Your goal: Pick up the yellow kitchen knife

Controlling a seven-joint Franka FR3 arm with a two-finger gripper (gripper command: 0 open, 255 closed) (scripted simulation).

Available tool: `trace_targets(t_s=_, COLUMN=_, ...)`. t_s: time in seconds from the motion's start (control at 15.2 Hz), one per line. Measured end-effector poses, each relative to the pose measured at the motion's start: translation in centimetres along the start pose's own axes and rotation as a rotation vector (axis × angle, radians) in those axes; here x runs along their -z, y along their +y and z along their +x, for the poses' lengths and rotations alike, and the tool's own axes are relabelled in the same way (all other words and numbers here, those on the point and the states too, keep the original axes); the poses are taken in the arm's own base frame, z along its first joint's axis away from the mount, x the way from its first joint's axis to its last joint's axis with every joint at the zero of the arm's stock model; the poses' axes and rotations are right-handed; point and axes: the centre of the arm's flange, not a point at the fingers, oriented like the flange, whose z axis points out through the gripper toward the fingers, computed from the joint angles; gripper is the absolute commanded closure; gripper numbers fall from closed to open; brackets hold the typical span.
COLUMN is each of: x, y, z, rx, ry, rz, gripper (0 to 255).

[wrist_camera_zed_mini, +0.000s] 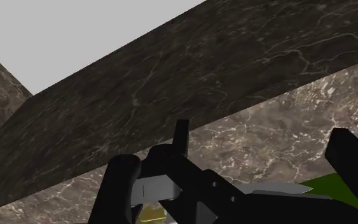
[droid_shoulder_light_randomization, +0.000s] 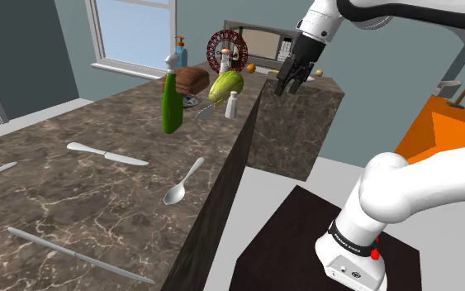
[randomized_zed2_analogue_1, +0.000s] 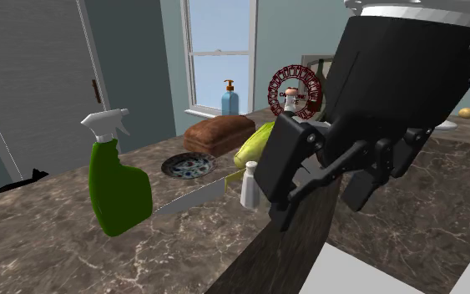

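Stretching across the shoulder view, the dark marbled counter (droid_shoulder_light_randomization: 73,202) is carrying everything that matters, and the white arm (droid_shoulder_light_randomization: 404,190) is reaching up beside it. At the arm's end the gripper (droid_shoulder_light_randomization: 289,85) is hanging in the air near the counter's corner, its jaws standing well apart and gripping nothing.

On the counter, a green spray bottle (droid_shoulder_light_randomization: 170,103) is standing upright, with a brown loaf (droid_shoulder_light_randomization: 192,80) behind it and a patterned plate (randomized_zed2_analogue_1: 187,165) between them. The knife (randomized_zed2_analogue_1: 208,190) is lying just beside the plate. Its grey blade is pointing toward the bottle and its yellow-green handle is running toward the green cabbage. A small white shaker (droid_shoulder_light_randomization: 232,105) is standing just beside the handle, on the gripper's side.

In the second exterior view the open fingers are showing in front of the shaker and handle, apart from both. Judging by this, the task is sitting in its approach stage. The hand is hovering near the knife but is not yet over it. Lining up, lowering, closing on the handle and lifting are all waiting to be done, with the shaker crowding the grasp.
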Motion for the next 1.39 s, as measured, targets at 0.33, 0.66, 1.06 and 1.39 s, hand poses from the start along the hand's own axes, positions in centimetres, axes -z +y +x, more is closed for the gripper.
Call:
trace_targets(t_s=0.33, x=-1.5, y=-2.0, z=3.8, rx=-0.122, ry=-0.027, rz=-0.03, gripper=0)
trace_targets(t_s=0.66, x=-4.7, y=-4.5, z=9.9, rx=-0.325, ry=-0.069, rz=-0.079, gripper=0)
trace_targets(t_s=1.06, x=-9.3, y=-5.8, z=17.5, rx=-0.573, ry=-0.123, rz=-0.137, gripper=0)
trace_targets(t_s=1.39, x=-13.2, y=-5.0, z=23.7, rx=-0.78, ry=-0.167, rz=-0.186, gripper=0)
